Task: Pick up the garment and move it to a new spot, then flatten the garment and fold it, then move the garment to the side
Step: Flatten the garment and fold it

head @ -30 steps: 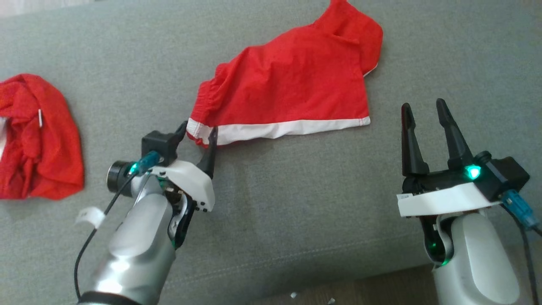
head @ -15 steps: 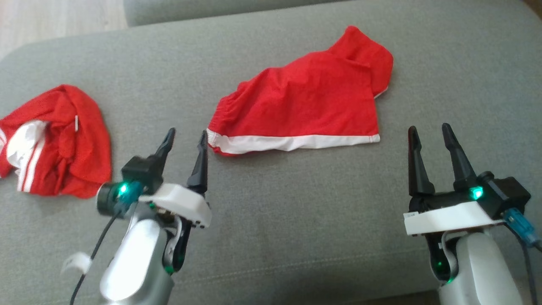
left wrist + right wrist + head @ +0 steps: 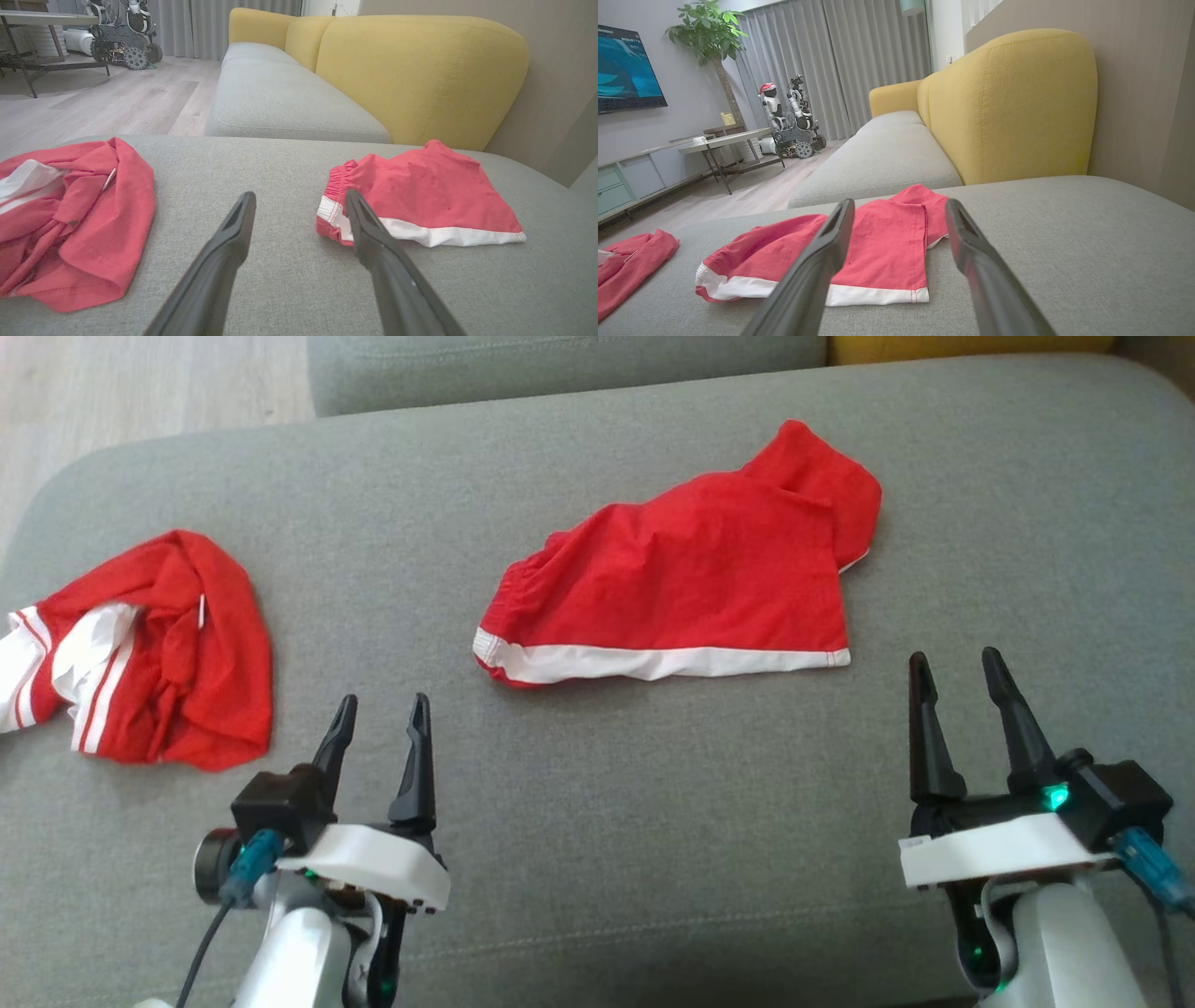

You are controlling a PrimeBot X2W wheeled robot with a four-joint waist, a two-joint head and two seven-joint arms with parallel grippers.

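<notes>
Red shorts with a white hem band (image 3: 691,588) lie folded and fairly flat on the grey sofa cushion (image 3: 597,821), their upper right corner doubled over. My left gripper (image 3: 384,702) stands open, a short way in front of and to the left of the shorts' elastic-waist corner, holding nothing. In the left wrist view the shorts (image 3: 420,196) sit just beyond the right fingertip of that gripper (image 3: 300,196). My right gripper (image 3: 954,658) is open and empty, just off the shorts' near right corner. The right wrist view shows the shorts (image 3: 878,242) past its gripper (image 3: 899,204).
A second red garment with white stripes (image 3: 159,644) lies crumpled at the cushion's left end. Beyond are another grey seat cushion (image 3: 280,98), a yellow backrest (image 3: 420,74) and wood floor (image 3: 140,383) at the far left. The cushion's front edge runs near my arms.
My left gripper moved away from the shorts' white-banded corner and drew back toward me. The head camera shifted, so the whole scene sits lower. The right arm barely moved.
</notes>
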